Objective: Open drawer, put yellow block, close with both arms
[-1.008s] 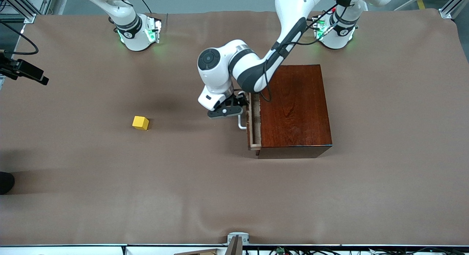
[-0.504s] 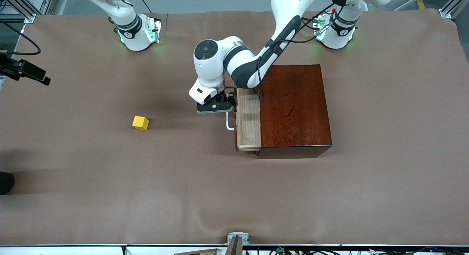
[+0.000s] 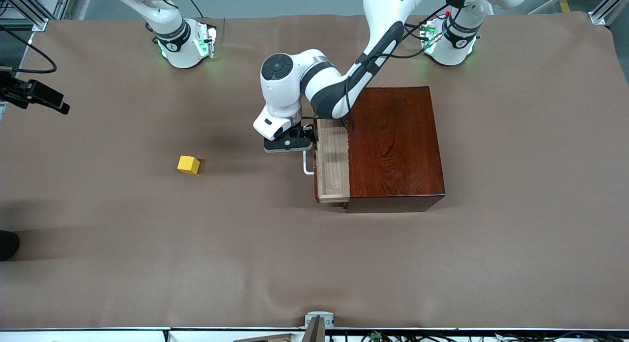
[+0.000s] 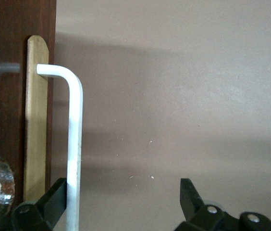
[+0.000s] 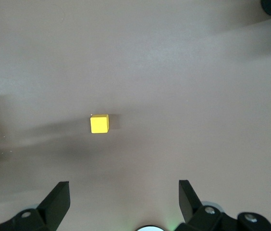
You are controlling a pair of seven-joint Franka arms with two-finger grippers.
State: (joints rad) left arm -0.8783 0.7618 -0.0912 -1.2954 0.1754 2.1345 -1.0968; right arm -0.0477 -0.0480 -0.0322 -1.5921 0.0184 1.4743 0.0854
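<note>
The drawer point(image 3: 333, 165) is pulled partly out of the mahogany box point(image 3: 395, 145), and its pale wood floor shows. Its white handle point(image 3: 307, 165) faces the right arm's end of the table. My left gripper point(image 3: 290, 143) is at that handle. In the left wrist view the left gripper point(image 4: 123, 182) is open, and the handle bar point(image 4: 74, 144) stands between its fingers, right against one finger point(image 4: 54, 195). The yellow block point(image 3: 188, 164) lies on the cloth nearer the right arm's end. My right gripper point(image 5: 123, 185) hangs open high over the table, with the block point(image 5: 99, 123) far below it.
A brown cloth point(image 3: 314, 263) covers the table. A black device on a cable point(image 3: 37, 95) juts in at the right arm's end. A dark rounded thing point(image 3: 6, 243) sits at that same edge, nearer the front camera.
The drawer has slid out of the box toward the right arm's end, with the left gripper moving along at its handle. In the last half second almost nothing has moved.
</note>
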